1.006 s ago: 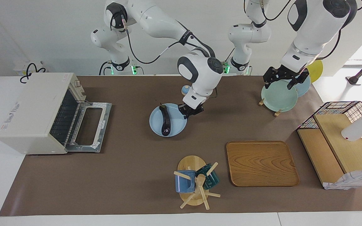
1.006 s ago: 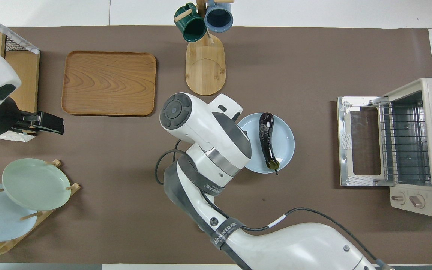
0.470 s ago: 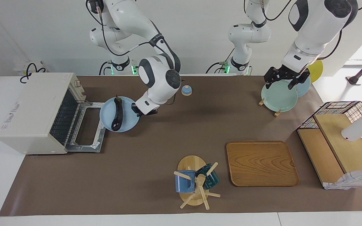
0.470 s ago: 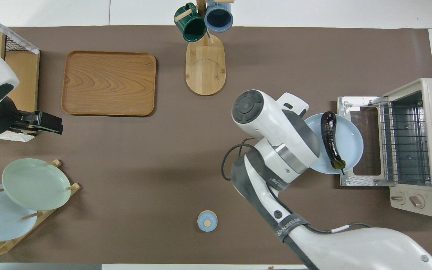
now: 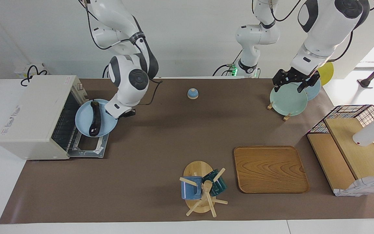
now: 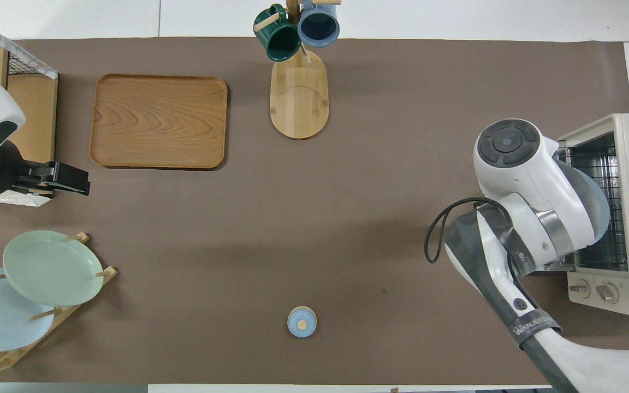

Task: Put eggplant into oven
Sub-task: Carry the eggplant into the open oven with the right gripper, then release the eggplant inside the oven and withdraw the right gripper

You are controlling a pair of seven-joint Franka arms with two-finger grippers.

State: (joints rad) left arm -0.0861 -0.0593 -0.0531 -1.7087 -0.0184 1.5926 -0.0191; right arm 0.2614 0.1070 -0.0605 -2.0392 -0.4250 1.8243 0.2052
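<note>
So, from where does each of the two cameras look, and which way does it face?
Facing view: high across the table, facing the robots; both arms show, the right gripper holding a plate with the eggplant at the oven.
Overhead view: above the robots' end, looking down; right arm, left gripper.
Both share the oven.

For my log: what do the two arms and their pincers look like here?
Both arms are glossy white with rounded joints and dark grey caps. The right arm wears black strapped bands, one with white lettering, and a loose black cable. The left pincer is black and blocky; the right pincer is dark too.
</note>
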